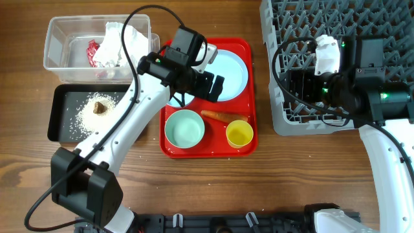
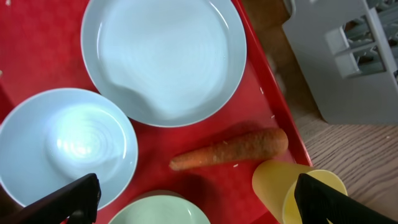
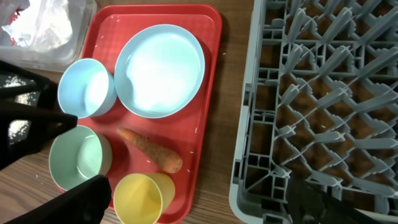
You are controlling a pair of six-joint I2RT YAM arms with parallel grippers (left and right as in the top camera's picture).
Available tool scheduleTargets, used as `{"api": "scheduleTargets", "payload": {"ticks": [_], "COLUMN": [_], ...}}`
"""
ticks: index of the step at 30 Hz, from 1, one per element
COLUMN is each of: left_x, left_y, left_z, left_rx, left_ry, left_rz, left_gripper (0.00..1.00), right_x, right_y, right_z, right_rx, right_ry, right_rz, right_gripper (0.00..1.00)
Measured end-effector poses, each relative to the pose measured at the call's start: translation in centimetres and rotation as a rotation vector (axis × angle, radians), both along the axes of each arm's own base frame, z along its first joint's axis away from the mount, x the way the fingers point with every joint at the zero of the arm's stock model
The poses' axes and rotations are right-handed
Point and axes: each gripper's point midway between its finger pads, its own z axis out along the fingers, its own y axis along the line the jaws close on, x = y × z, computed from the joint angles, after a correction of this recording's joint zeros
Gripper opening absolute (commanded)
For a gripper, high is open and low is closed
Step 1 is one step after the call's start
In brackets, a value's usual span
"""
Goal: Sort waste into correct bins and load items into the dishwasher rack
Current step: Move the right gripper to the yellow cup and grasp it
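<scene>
The orange carrot (image 1: 223,116) lies on the red tray between the pale blue plate (image 1: 231,71) and the yellow cup (image 1: 239,134), beside the pale green bowl (image 1: 184,128). My left gripper (image 1: 213,87) is open and empty above the tray; its wrist view shows the carrot (image 2: 230,149), plate (image 2: 165,56), white-blue bowl (image 2: 62,143), green bowl (image 2: 161,211) and cup (image 2: 292,186). The black tray (image 1: 61,123) holds white grains (image 1: 84,115) and the brown lump (image 1: 99,107). My right gripper (image 1: 294,87) is open and empty over the left side of the grey rack (image 1: 336,19).
The clear tub (image 1: 58,39) behind the black tray holds crumpled white paper (image 1: 119,39) and a red wrapper. The red tray (image 1: 249,45) sits between the bins and the rack, with a narrow strip of bare wood beside the rack. My left arm hides part of the white-blue bowl in the overhead view.
</scene>
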Motion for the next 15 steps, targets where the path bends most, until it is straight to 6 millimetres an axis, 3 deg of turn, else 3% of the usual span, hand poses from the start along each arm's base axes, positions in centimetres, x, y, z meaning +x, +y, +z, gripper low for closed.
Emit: {"api": "scheduleTargets", "payload": {"ticks": [5,9,12,15], "left_x": [1.3,1.2,1.2,2.0], "left_y": [0.3,0.1,-0.1,-0.5], "left_z": [1.8,1.8,1.1,-0.8], "left_rx": [-0.012,0.031,0.050,0.065], "left_ry": [-0.052,-0.097,-0.100,-0.079], "left_rz": [-0.005,-0.117,-0.158,-0.172], "left_gripper": [1.00,0.98,0.96,0.95], "right_x": [0.0,0.0,0.0,0.1], "right_y": [0.1,0.1,0.1,0.1], "right_z": [0.0,0.0,0.1,0.1], "right_rx": [0.013,0.017,0.017,0.018], "right_ry": [0.005,0.006,0.005,0.003], "right_rz": [-0.012,-0.014,-0.014,-0.014], "right_gripper": [0.93,0.93,0.93,0.93]}}
